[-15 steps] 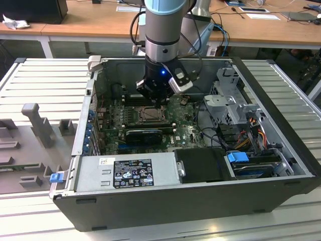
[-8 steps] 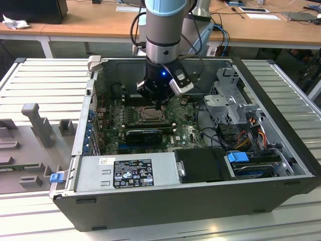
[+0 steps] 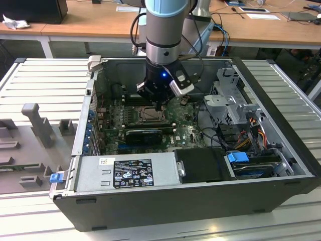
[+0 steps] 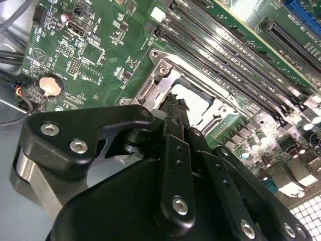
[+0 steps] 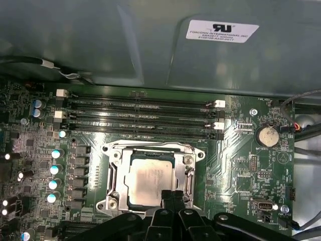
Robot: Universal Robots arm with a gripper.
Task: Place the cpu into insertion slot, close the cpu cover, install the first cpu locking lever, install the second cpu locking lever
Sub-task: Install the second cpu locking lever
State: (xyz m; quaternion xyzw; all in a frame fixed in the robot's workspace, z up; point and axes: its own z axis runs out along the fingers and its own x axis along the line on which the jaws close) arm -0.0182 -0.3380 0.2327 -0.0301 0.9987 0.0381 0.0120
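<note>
In the exterior view, an open tower computer case (image 3: pixel 200 196) lies on its side on a ribbed grey platform (image 3: pixel 45 80), so the motherboard (image 3: pixel 188 131) faces up and the arm can come straight down onto it. Wooden desks (image 3: pixel 90 20) stand behind. Toward the exterior view's left inside the case sits the insertion slot (image 3: pixel 145 114); the gripper (image 3: pixel 159 106) hangs over its near-right edge, fingers pointing down into the socket area.

In the first wrist view, the long black memory slots (image 5: pixel 140 115) run beside the socket. The insertion slot (image 5: pixel 153 178) shows its silvery rim, and the cpu (image 5: pixel 149 182) lies flat inside it, pale and square, seated level with the frame and not tilted. A silvery frame rings the chip, with the chip showing through its window; this looks like the cpu cover (image 5: pixel 150 148), though whether it is fully pressed down cannot be told. A round coin battery (image 5: pixel 267 135) sits well to the side.

The gripper (image 5: pixel 171 197) has its two black fingertips drawn together at the socket's edge, right at the border of the cpu; nothing visible sits between them, so the jaws read as clenched on nothing. That narrow closed tip suits pushing on a thin part, I judge. In the second wrist view the gripper (image 4: pixel 176 108) tip likewise rests at the socket's edge.
</note>
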